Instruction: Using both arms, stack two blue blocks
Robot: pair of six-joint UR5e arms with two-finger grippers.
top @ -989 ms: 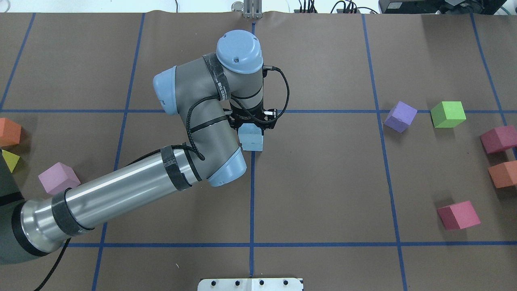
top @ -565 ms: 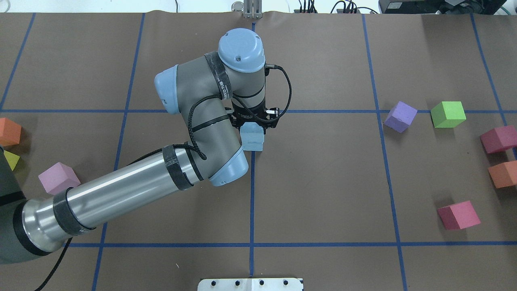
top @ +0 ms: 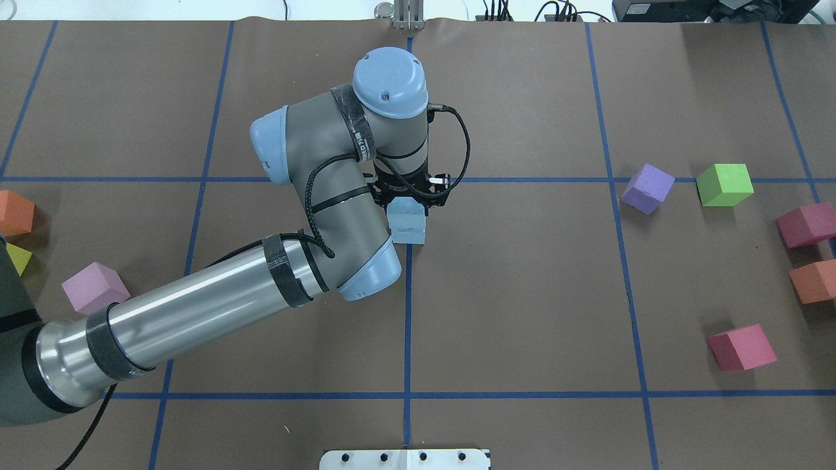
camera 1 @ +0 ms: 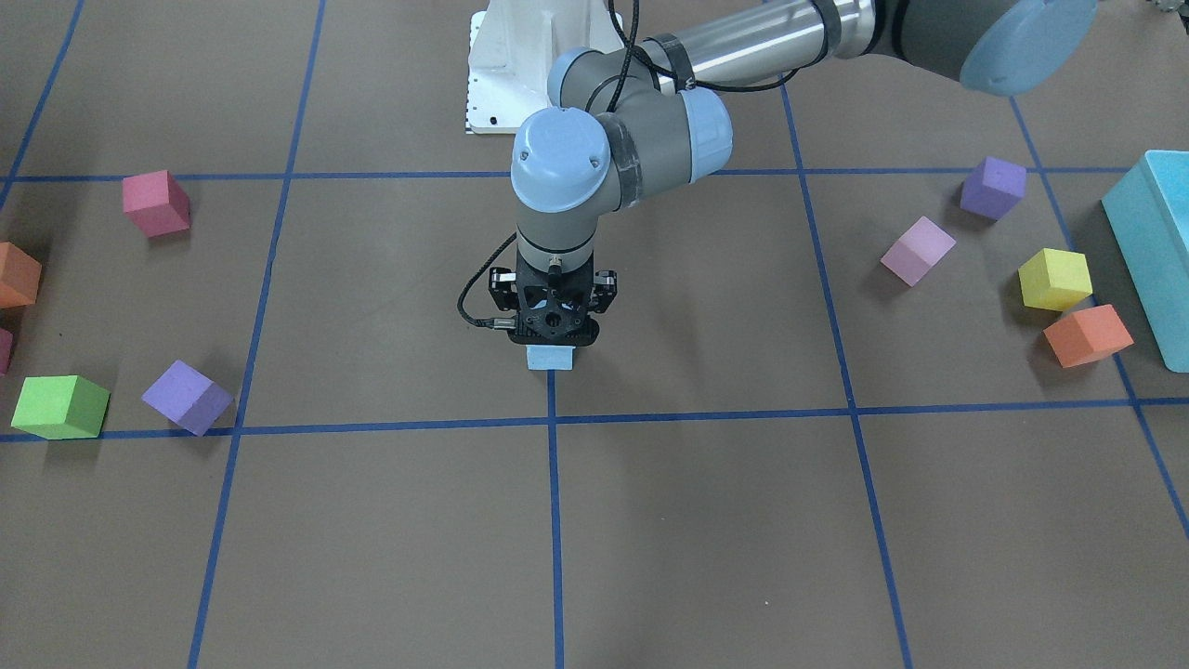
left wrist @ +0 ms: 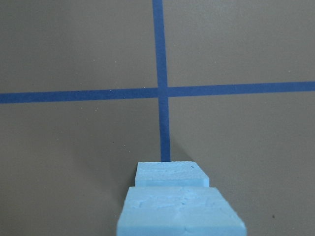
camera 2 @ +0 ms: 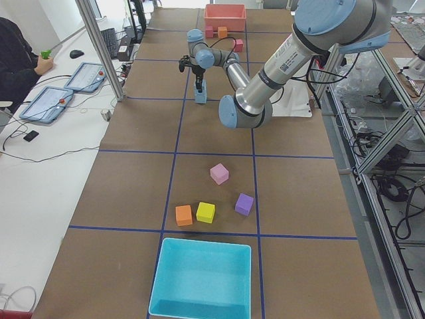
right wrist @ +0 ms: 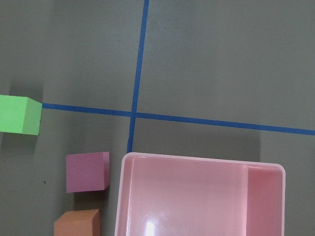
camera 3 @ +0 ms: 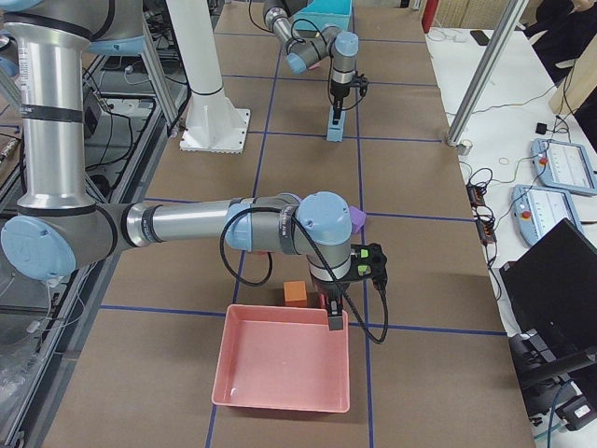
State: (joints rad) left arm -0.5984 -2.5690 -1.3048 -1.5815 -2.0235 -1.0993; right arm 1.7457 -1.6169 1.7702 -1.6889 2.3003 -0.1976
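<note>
Two light blue blocks stand stacked at the table's centre on a blue tape line. The top blue block (top: 406,212) sits slightly offset on the bottom blue block (top: 409,234). My left gripper (top: 409,199) points straight down and is shut on the top block. In the front view the gripper (camera 1: 554,336) covers the top block and only the bottom block (camera 1: 550,359) shows. The left wrist view shows the top block (left wrist: 180,212) near and the bottom block (left wrist: 170,173) under it. My right gripper (camera 3: 334,320) hangs over a pink tray's rim; I cannot tell whether it is open or closed.
Purple (top: 646,188), green (top: 723,185), dark pink (top: 806,224), orange (top: 813,281) and dark pink (top: 741,347) cubes lie on the right. A lilac cube (top: 95,287) and an orange cube (top: 14,212) lie on the left. A turquoise bin (camera 2: 202,279) and the pink tray (camera 3: 284,369) stand at the table's ends.
My left arm has stayed still with the top blue block, which now rests on the bottom block. A seam now shows between the two blocks.
</note>
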